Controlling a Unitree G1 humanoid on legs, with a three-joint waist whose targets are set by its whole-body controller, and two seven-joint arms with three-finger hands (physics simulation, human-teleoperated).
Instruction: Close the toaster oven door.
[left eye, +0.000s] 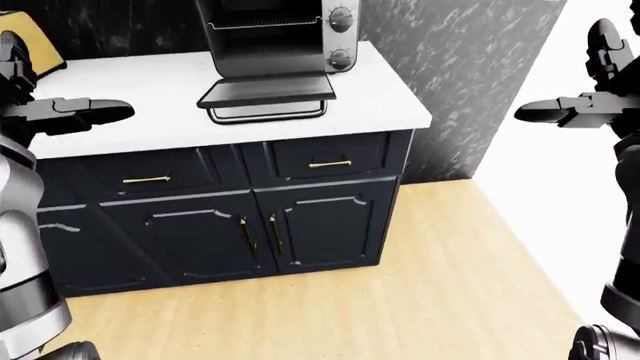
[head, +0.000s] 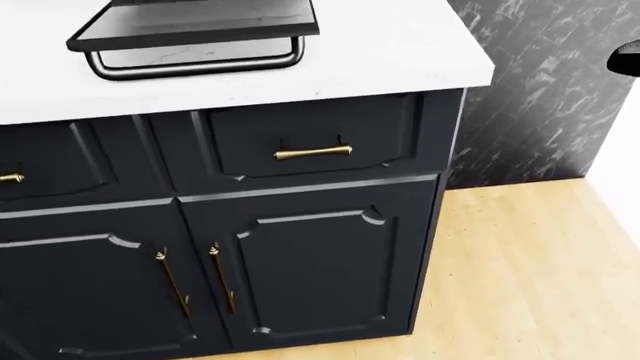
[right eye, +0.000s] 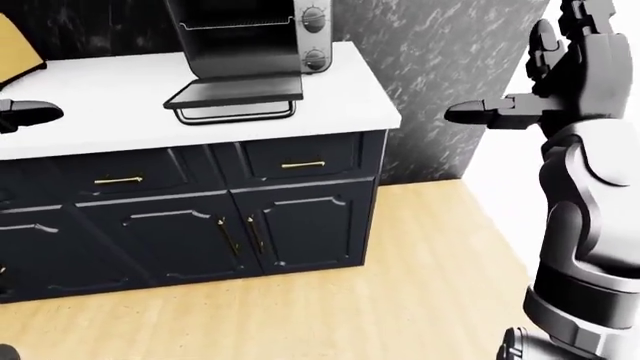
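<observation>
Both hands w/ fingers spread, well apart from flat-dropped glossy toaster oven door.

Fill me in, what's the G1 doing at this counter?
It stands facing a white counter over dark cabinets. The toaster oven sits there with its door dropped flat open, handle bar toward the robot. Neither hand touches it: the left hand and right hand are both raised out to the sides, fingers open and empty. The door is not yet closed.

support: white countertop on dark cabinets | on it: toaster oven, door down
</observation>
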